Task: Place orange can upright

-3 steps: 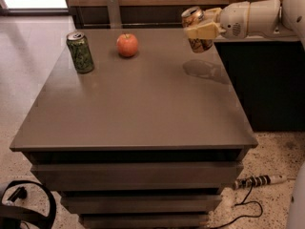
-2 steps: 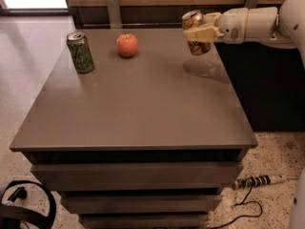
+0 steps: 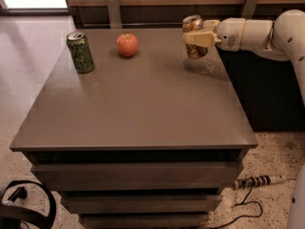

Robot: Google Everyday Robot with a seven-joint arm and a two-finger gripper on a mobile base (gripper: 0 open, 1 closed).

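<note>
The orange can point(image 3: 194, 50) has an orange-brown body and a silver top. It stands upright at the far right of the grey table point(image 3: 133, 109), its base at or just above the surface. My gripper point(image 3: 196, 37) comes in from the right on a white arm and is shut on the can's upper half, with a cream finger point(image 3: 199, 38) across its front. The can's shadow lies on the table just in front of it.
A green can point(image 3: 80, 52) stands upright at the far left. A red apple point(image 3: 127, 45) sits at the far middle. A wooden wall with metal brackets runs behind the table. A power strip point(image 3: 259, 181) and cables lie on the floor at the right.
The arm has straightened and lowered the can slightly toward the table. The can now stands more upright. The green can and apple have not moved.
</note>
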